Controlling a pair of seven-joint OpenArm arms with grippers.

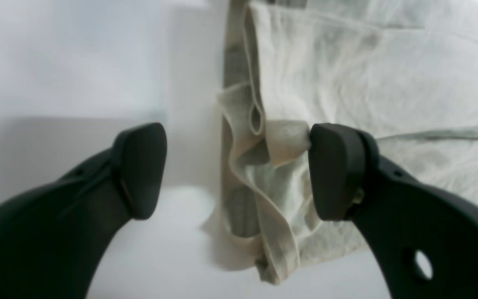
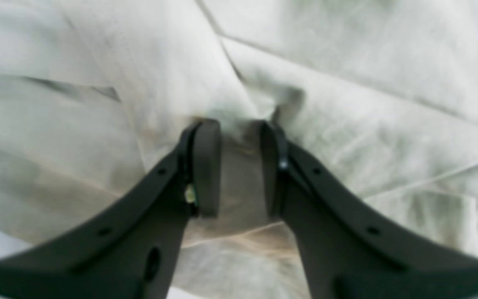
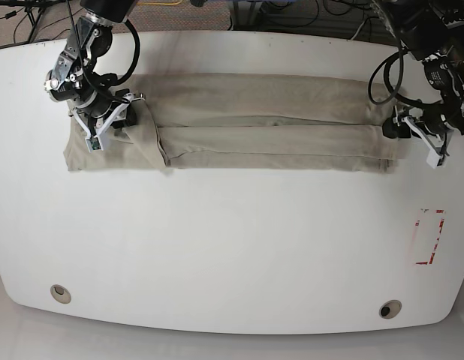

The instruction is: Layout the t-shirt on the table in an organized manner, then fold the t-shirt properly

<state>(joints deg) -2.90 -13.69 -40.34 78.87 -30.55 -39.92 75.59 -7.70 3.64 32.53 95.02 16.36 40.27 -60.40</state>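
Observation:
The beige t-shirt (image 3: 262,124) lies on the far half of the white table (image 3: 232,240), folded lengthwise into a long strip. My right gripper (image 3: 104,129) is at the strip's left end. In the right wrist view this gripper (image 2: 239,166) has its jaws close together on a puckered fold of the t-shirt (image 2: 367,83). My left gripper (image 3: 416,133) is at the strip's right end. In the left wrist view it (image 1: 237,170) is wide open over the rumpled edge of the t-shirt (image 1: 367,74), one fingertip (image 1: 334,170) touching cloth, the other over bare table (image 1: 56,62).
Two round grey grommet holes (image 3: 60,293) (image 3: 390,308) sit near the front edge. A red-tape rectangle (image 3: 429,237) marks the table at the right. Cables and equipment lie beyond the far edge.

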